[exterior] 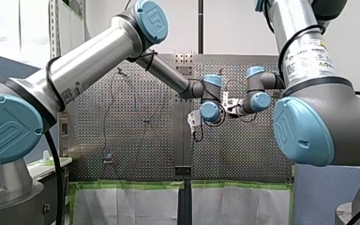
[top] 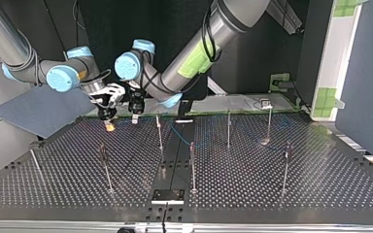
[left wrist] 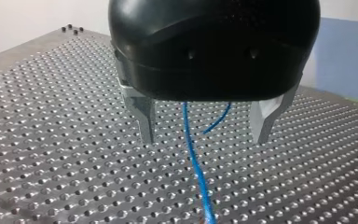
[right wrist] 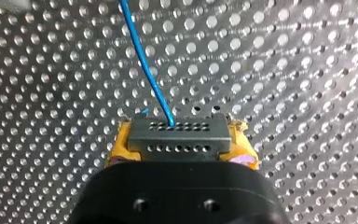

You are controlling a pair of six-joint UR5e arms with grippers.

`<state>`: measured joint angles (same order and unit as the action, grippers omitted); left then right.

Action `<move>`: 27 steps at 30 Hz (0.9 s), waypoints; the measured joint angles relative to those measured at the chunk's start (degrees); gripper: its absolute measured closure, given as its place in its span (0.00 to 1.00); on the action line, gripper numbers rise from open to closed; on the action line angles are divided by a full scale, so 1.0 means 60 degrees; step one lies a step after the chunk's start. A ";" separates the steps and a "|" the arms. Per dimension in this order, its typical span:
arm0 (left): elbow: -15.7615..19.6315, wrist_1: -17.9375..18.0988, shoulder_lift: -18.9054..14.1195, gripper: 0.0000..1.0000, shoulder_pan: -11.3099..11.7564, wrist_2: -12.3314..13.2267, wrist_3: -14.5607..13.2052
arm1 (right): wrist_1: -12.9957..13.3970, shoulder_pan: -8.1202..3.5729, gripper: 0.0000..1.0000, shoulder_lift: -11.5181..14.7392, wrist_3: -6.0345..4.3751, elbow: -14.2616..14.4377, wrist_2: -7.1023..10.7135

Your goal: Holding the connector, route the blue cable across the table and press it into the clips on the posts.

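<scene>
Perforated metal table [top: 281, 194] is seen with thin posts [top: 192, 167] standing across it. At the top view's upper left, the black connector [right wrist: 179, 135] is clamped between the yellow pads [right wrist: 120, 142] of my right gripper [right wrist: 181, 140]. The blue cable [right wrist: 144, 60] is seen leaving the connector and passing between the spread metal fingers [left wrist: 144, 116] of my left gripper [left wrist: 204, 137], a gap being left on each side.

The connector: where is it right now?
The connector is clamped between my right gripper's yellow-padded fingers, blue cable running ahead from it; in the top view, left of my left gripper, above the table's far edge.
</scene>
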<state>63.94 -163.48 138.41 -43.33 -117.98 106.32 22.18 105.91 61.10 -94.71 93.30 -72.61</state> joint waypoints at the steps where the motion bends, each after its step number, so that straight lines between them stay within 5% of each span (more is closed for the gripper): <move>1: -0.0018 0.0007 0.0005 0.00 0.0010 -0.0007 0.0017 | -0.0007 0.0008 1.00 0.0006 0.0004 0.0001 0.0052; 17: -0.0235 -0.0070 0.0021 0.00 0.0565 0.0358 0.0309 | -0.0103 0.0012 1.00 0.0052 0.0049 0.0001 0.0320; 27: -0.0263 -0.0347 0.0022 0.00 0.0491 0.0293 0.0460 | -0.0104 0.0019 1.00 0.0053 0.0031 0.0001 0.0367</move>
<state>62.36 -165.56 138.54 -40.38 -116.22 109.08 21.56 106.02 61.42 -94.52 93.30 -70.40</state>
